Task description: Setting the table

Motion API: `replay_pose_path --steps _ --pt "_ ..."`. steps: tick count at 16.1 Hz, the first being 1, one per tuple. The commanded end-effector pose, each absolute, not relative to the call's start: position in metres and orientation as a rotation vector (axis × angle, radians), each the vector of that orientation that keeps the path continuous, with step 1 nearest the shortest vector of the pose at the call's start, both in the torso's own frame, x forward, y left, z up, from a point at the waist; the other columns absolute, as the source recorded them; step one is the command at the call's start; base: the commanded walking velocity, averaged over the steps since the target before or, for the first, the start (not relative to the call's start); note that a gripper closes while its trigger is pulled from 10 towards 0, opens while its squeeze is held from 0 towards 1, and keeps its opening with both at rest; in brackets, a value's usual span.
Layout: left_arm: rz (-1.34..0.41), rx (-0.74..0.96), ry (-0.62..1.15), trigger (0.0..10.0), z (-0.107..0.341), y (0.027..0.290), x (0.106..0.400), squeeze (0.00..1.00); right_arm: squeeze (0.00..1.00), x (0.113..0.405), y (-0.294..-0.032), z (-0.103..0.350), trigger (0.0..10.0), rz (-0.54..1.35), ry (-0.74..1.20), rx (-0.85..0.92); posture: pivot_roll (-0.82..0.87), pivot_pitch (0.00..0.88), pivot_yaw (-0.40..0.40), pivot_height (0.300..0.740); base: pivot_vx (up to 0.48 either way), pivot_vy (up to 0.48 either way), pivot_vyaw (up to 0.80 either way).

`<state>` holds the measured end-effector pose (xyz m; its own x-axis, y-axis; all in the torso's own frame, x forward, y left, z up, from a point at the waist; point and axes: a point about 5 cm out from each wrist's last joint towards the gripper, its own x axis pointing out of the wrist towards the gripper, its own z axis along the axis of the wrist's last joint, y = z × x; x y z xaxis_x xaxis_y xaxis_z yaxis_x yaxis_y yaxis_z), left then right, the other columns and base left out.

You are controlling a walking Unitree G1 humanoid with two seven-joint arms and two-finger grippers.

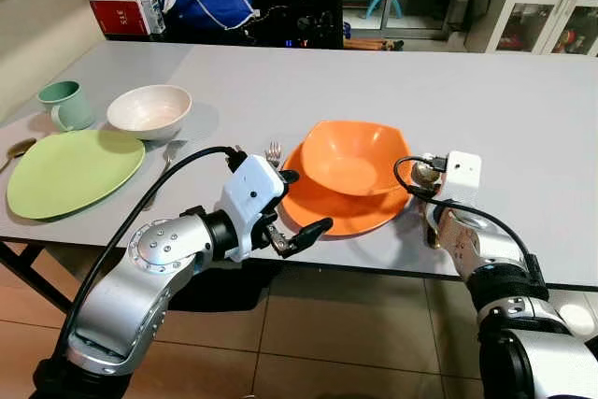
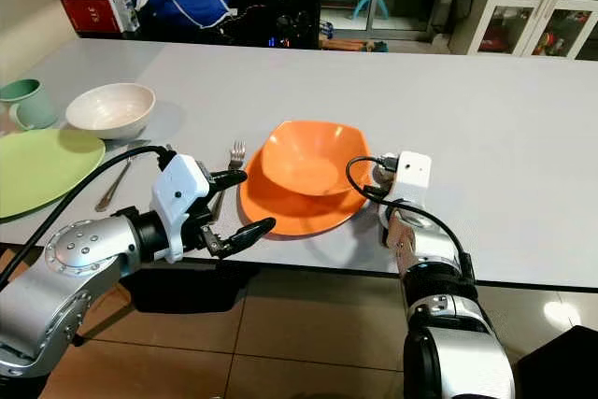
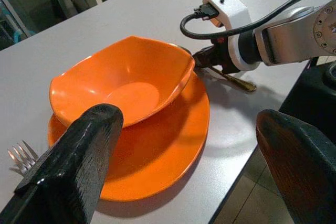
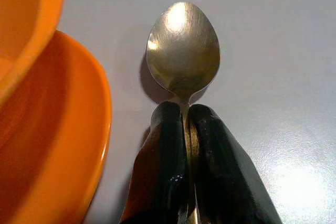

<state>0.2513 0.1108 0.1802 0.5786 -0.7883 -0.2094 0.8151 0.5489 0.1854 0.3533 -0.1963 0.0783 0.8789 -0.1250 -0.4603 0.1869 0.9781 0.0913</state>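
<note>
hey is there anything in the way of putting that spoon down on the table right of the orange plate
Nothing visible. The right gripper holds the spoon in shut jaws just over bare table, beside the orange plate, apart from its rim.

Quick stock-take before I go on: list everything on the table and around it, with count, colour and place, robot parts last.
Square orange plastic bowl: 1, on the orange plate.
Round orange plate: 1, near table edge, centre.
Silver metal fork: 1, left of the orange plate.
Gold metal spoons: 2, one right of the orange plate, one beside the green plate at far left, on the table.
Light green plate: 1, far left.
Cream bowl: 1, behind the green plate.
Mint green mug: 1, left of the cream bowl.
Second silver fork: 1, right of the green plate.
Grey table: 1.
Left hand: open, before the orange plate.
Right hand: shut on the spoon's handle.
</note>
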Motion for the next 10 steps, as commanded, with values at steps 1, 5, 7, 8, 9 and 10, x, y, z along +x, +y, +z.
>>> replay_pose_path --steps 1,5,7,8,9,10 --pt "-0.973 0.287 0.105 10.0 0.1824 0.1092 0.2478 0.00 0.00 0.3570 -0.1986 0.0831 10.0 -0.175 0.456 0.131 0.00 0.000 0.041 0.740 0.000 0.000 0.00" --pt "-0.982 0.293 0.106 10.0 0.1827 0.1084 0.2479 0.00 1.00 0.3568 -0.1989 0.0790 10.0 -0.197 0.466 0.160 0.00 0.000 0.045 0.740 0.000 0.000 0.00" --pt "-0.978 0.300 0.100 10.0 0.1834 0.1084 0.2491 0.00 1.00 0.3571 -0.2004 0.0785 10.0 -0.207 0.463 0.163 0.00 0.000 0.045 0.740 0.000 0.000 0.00" --pt "-0.975 0.302 0.096 10.0 0.1840 0.1085 0.2497 0.00 1.00 0.3574 -0.2010 0.0790 10.0 -0.210 0.459 0.166 0.00 0.000 0.045 0.740 0.000 0.000 0.00" --pt "-0.967 0.305 0.088 10.0 0.1848 0.1088 0.2508 0.00 1.00 0.3579 -0.2015 0.0799 10.0 -0.212 0.453 0.166 0.00 0.000 0.046 0.740 0.000 0.000 0.00" --pt "-0.941 0.304 0.068 10.0 0.1870 0.1093 0.2541 0.00 1.00 0.3597 -0.2028 0.0833 10.0 -0.218 0.434 0.162 0.00 0.000 0.047 0.740 0.000 0.000 0.00"
